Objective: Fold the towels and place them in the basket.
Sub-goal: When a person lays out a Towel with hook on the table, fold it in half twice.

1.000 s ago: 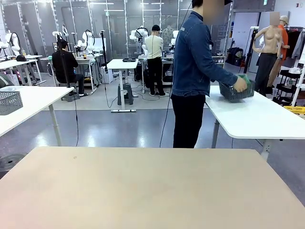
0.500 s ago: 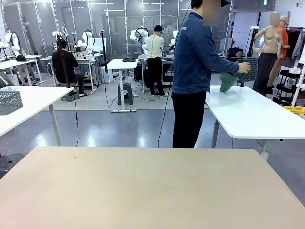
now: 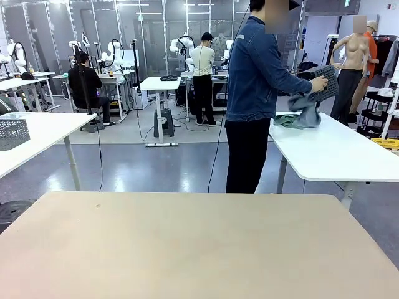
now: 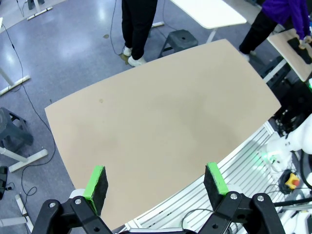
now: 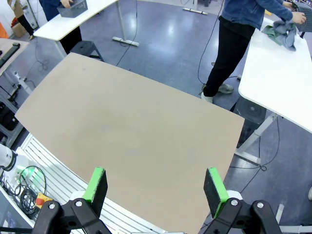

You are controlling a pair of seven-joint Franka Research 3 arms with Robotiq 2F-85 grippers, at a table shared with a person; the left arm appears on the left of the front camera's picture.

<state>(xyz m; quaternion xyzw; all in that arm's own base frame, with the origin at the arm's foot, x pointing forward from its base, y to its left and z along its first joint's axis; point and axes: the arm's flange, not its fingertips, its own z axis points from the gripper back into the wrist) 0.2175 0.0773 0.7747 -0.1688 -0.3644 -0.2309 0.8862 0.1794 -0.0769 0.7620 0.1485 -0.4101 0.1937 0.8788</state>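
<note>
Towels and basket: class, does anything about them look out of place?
Yes. The towels lie crumpled in a heap on the white side table, away from the beige table, and a person holds the basket tipped up above them.

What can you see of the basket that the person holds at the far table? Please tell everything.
The basket is dark grey with small holes, rectangular, and looks like plastic. The person's hand grips its edge and holds it in the air, tipped steeply, above the white side table. A blue-grey towel hangs just below it; whether they touch I cannot tell. It is too far away to see inside.
</note>
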